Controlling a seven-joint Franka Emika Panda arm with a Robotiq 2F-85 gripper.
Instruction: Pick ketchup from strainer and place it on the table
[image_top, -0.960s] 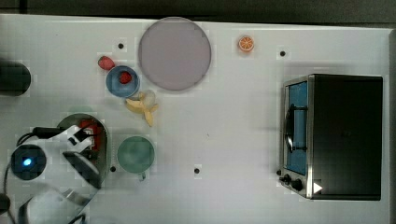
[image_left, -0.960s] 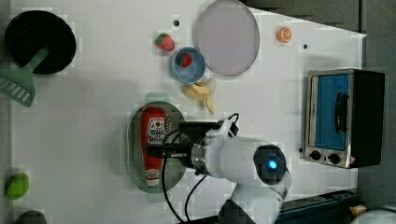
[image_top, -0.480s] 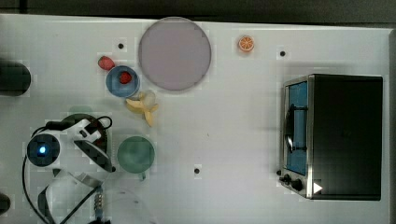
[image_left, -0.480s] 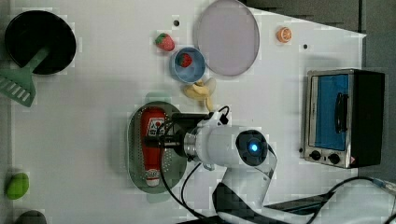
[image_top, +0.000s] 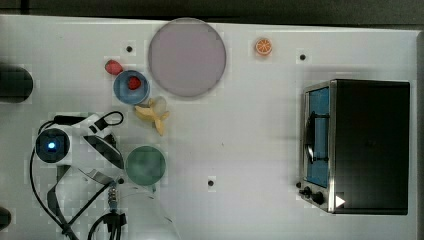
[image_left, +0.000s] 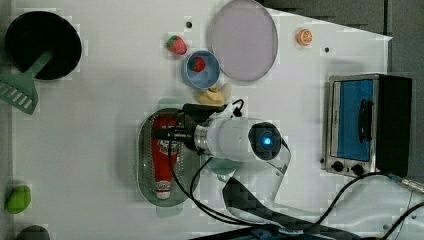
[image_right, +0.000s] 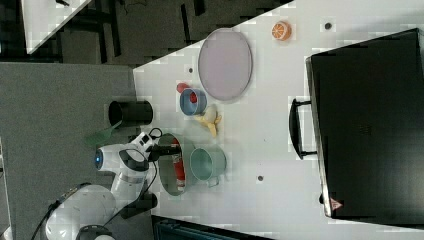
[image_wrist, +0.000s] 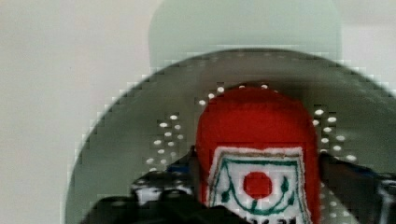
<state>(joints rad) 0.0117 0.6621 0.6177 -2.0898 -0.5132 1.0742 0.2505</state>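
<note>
A white bench (image_top: 260, 150) with small dark holes carries the scene; the right view adds grey floor and dark furniture beyond its edge. The jaws (image_left: 167, 134) reach over the strainer (image_left: 146, 165), one finger (image_wrist: 154, 184) on each flank of the ketchup (image_left: 162, 160), which lies flat in the strainer with its cap away from the arm. Whether the fingers press the bottle cannot be told. Counted: one ketchup, one strainer, one green cup (image_top: 145, 165) beside the arm, one banana (image_top: 152, 114), one blue bowl (image_top: 131, 87), two strawberries, one (image_top: 133, 83) in the bowl and one (image_top: 114, 66) just outside it, one lilac plate (image_top: 187, 56), one orange half (image_top: 263, 46), one toaster oven (image_top: 357, 145). The left view also takes in a black pot (image_left: 42, 45), a green spatula (image_left: 20, 92) and a green fruit (image_left: 19, 198). In the top view the arm covers strainer and bottle
</note>
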